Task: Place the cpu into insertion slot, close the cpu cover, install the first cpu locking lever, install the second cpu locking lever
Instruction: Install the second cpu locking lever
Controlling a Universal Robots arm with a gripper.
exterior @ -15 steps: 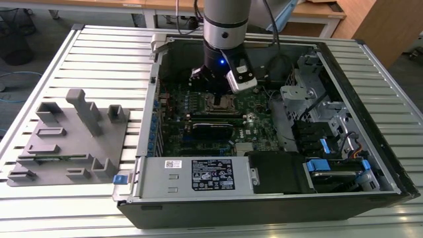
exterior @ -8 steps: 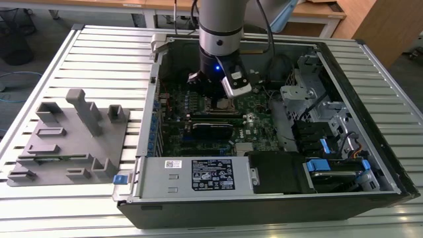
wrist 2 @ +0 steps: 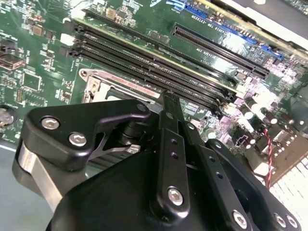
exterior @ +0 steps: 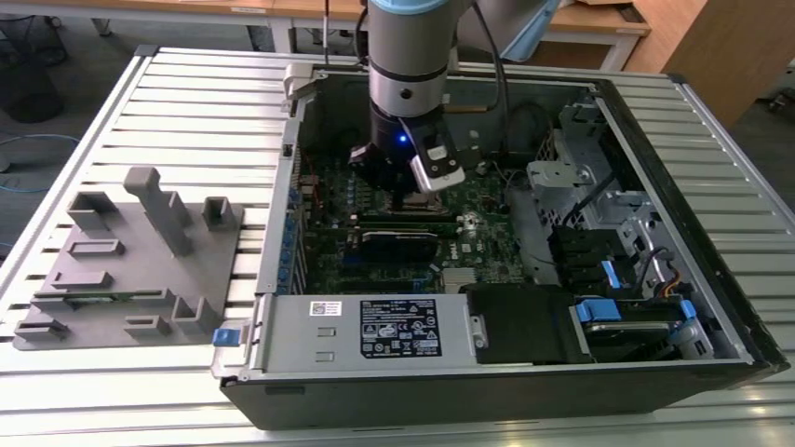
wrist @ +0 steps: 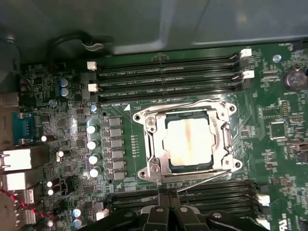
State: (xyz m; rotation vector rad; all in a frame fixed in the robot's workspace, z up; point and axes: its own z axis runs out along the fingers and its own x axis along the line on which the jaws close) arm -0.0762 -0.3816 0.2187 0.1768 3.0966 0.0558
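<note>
Inside, 1 cpu (wrist: 191,147) seated in 1 insertion slot (wrist: 219,159), 1 cpu cover (wrist: 222,137) down, hand (wrist: 167,195) fingers pressed together, empty.

Cpu (wrist: 190,146) dull brushed metal; cpu cover (wrist: 222,139) shiny steel; gripper (wrist 2: 166,103) matt black.

a pale counter (exterior: 162,102) of ribbed metal slats carried everything. an open computer case (exterior: 497,391) lay on it, taking up the middle and the exterior view's right. right beside the case, toward the exterior view's left, a grey fixture block (exterior: 130,270) with upright posts and small pockets rested flat on the slats.
</note>
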